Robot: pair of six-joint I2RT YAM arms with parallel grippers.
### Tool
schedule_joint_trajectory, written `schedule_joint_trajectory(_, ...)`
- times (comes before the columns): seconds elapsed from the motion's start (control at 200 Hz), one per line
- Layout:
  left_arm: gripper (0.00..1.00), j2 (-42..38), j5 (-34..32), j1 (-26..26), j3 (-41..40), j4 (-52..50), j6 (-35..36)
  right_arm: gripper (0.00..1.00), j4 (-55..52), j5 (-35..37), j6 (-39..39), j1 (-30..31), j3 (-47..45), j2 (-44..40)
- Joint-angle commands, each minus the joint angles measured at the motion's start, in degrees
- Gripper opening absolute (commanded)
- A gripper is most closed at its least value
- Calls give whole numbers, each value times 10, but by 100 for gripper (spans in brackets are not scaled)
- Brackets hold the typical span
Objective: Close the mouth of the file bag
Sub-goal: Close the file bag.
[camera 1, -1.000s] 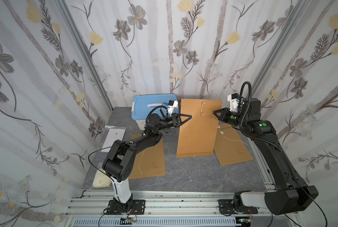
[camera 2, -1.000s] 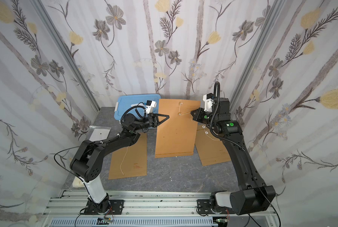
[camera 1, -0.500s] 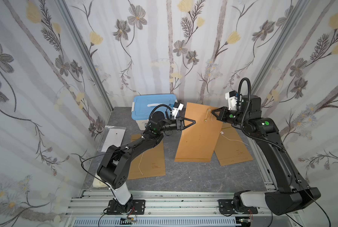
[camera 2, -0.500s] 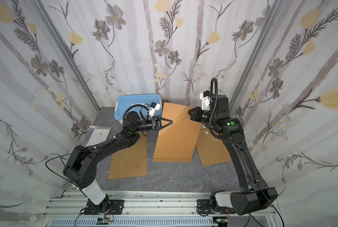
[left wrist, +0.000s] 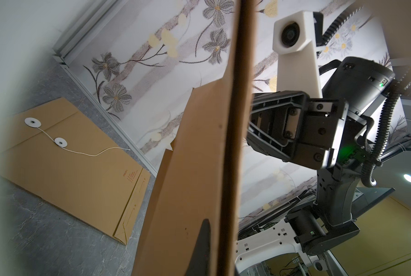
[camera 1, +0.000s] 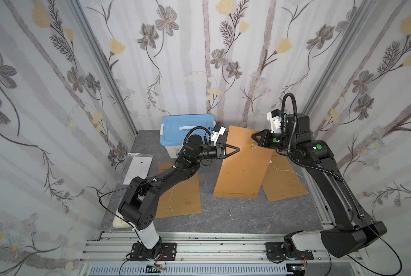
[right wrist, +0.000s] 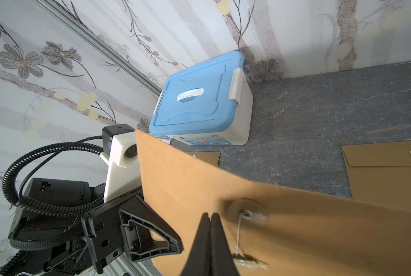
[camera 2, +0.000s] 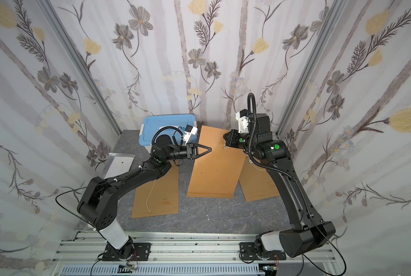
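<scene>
The brown paper file bag [camera 1: 242, 172] [camera 2: 216, 172] slants across the middle of the table, its mouth end raised off the surface. My left gripper [camera 1: 238, 150] [camera 2: 210, 150] is shut on the bag's left edge; in the left wrist view that edge [left wrist: 233, 143] runs edge-on past the dark finger [left wrist: 203, 248]. My right gripper [camera 1: 252, 137] [right wrist: 209, 213] is shut, its tips lying over the bag's face [right wrist: 295, 227] beside the clear string disc [right wrist: 246, 213]. A thin white string [right wrist: 239, 236] hangs from the disc. Nothing shows between the right jaws.
A white box with a blue lid [camera 1: 187, 129] stands at the back left. Another brown file bag [camera 1: 183, 191] lies flat under the left arm, and one more [camera 1: 283, 181] lies at the right. A clear sleeve with white paper [camera 1: 138, 167] sits by the left wall.
The grippers have drawn closer together: left moved right and toward the front, right moved left. The bag's raised end has swung with them, so the bag now lies slanted.
</scene>
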Motion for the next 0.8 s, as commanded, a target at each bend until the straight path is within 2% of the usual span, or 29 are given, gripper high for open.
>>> schedule_joint_trajectory(0.0,0,0,7,-1,14,7,6,0,12,3,-4,12,5,8)
schedule_joint_trajectory(0.285,0,3,1,-1,36,-12,10,0,13,8,10,46,-6,12)
schedule_joint_trajectory(0.48,0,7,-16,0,39,-13,11,0,37,2,31,54,-54,-7)
schedule_joint_trajectory(0.565,0,5,-37,-1,29,0,10,0,51,2,41,55,-80,-18)
schedule_joint_trajectory(0.794,0,8,-44,-1,21,33,-5,0,68,-8,54,53,-111,-25)
